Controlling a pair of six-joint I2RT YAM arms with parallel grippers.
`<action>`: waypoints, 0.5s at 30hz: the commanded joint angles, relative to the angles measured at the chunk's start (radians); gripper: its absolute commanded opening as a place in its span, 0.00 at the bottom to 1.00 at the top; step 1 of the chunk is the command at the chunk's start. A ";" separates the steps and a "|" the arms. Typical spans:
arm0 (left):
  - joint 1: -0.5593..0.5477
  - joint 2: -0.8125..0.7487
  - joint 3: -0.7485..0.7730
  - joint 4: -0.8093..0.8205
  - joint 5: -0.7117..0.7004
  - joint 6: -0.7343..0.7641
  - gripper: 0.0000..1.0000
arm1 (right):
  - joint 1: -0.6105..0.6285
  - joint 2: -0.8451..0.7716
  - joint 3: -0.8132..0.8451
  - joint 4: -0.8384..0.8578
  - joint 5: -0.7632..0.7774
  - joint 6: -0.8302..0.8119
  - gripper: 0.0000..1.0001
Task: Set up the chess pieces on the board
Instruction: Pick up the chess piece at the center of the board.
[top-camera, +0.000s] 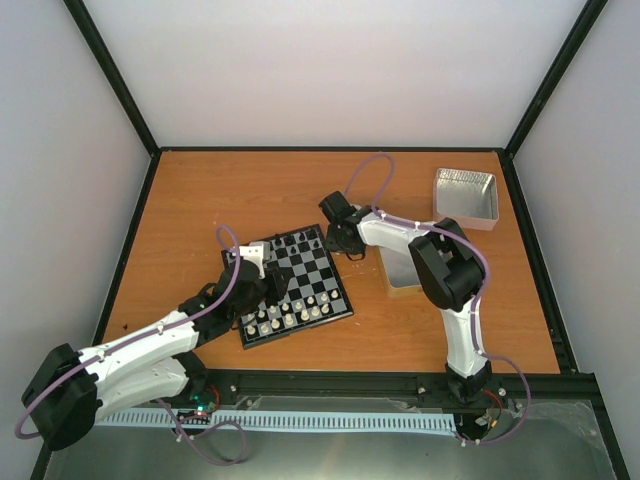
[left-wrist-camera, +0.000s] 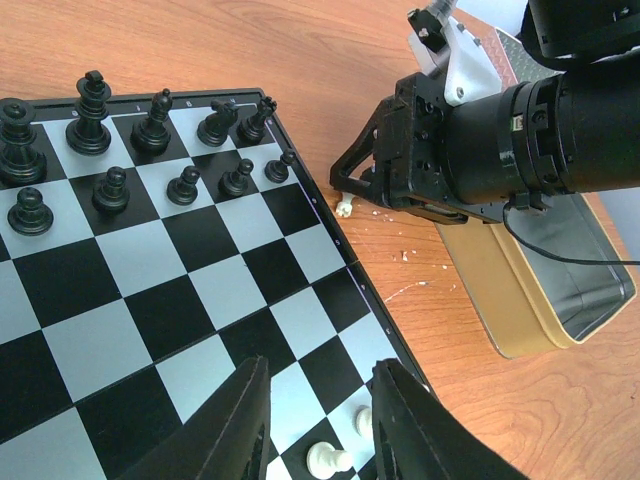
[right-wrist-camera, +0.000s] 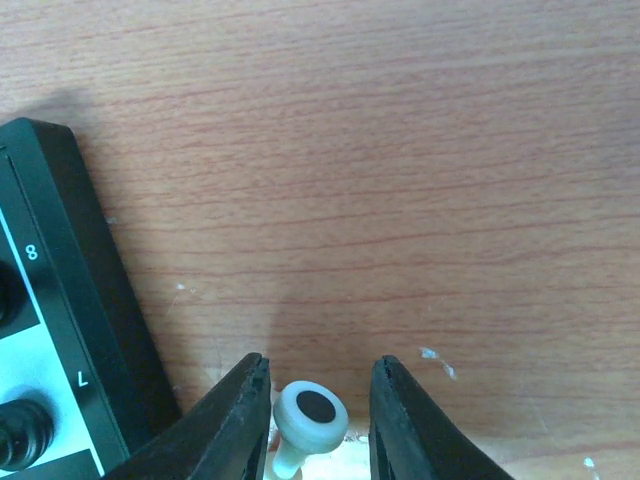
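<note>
The board (top-camera: 310, 272) lies skewed at the middle of the table (top-camera: 200, 200). It is a flat black-rimmed square of black and pale silvery squares, with small white numbers on its rim. Tiny black pieces (left-wrist-camera: 150, 125) stand in its two far rows. Tiny cream-white pieces (top-camera: 290, 318) stand in the two near rows, and the middle rows are bare.

One loose piece (right-wrist-camera: 310, 410), also cream-white, lies tipped on the wood just off the board's far right corner. Its round base, with a dark disc at the centre, faces the right wrist camera. The right claw (right-wrist-camera: 320, 362) is down around it with its fingers apart. One finger sits close against the base, and a sliver of gap shows on the other side.

The left claw (left-wrist-camera: 320, 368) hangs over the near white rows, its fingers apart and gripping nothing.

An open tan box sits just to the right of the right claw.
</note>
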 joint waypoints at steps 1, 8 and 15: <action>0.005 -0.011 -0.002 -0.001 -0.011 -0.010 0.30 | 0.024 0.038 0.003 -0.067 0.045 0.023 0.29; 0.005 -0.014 -0.005 -0.001 -0.012 -0.008 0.30 | 0.044 0.053 0.012 -0.069 0.068 0.037 0.16; 0.005 -0.025 -0.011 0.000 0.003 -0.007 0.35 | 0.044 -0.011 -0.015 -0.007 0.099 0.040 0.12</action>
